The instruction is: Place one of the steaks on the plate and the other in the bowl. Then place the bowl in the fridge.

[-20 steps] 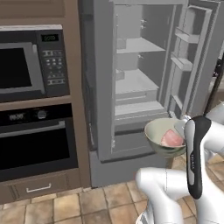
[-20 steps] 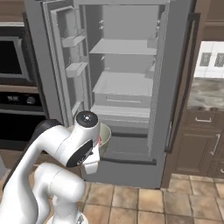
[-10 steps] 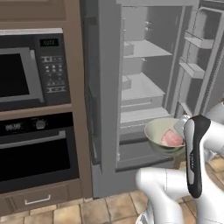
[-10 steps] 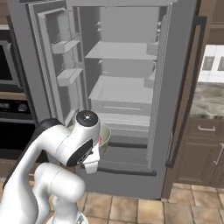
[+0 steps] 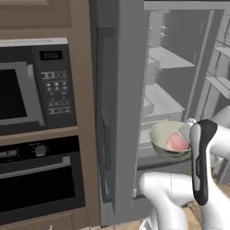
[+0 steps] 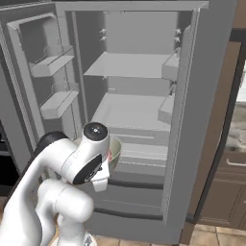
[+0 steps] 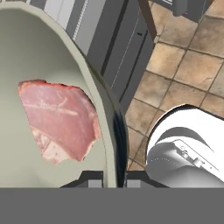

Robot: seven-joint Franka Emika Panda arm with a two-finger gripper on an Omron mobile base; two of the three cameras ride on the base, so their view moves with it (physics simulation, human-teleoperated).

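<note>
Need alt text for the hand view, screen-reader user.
Close-up of a pale grey-green bowl holding a raw pink steak, its rim pinched by the gripper. Beyond the rim are grey fridge drawer fronts and tan floor tiles.

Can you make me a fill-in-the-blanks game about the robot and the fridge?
1. The steak lies inside the ____.
2. The gripper is shut on the bowl's ____.
3. The fridge doors stand ____.
4. The microwave sits above the ____.

Missing words: bowl; rim; open; oven
</note>
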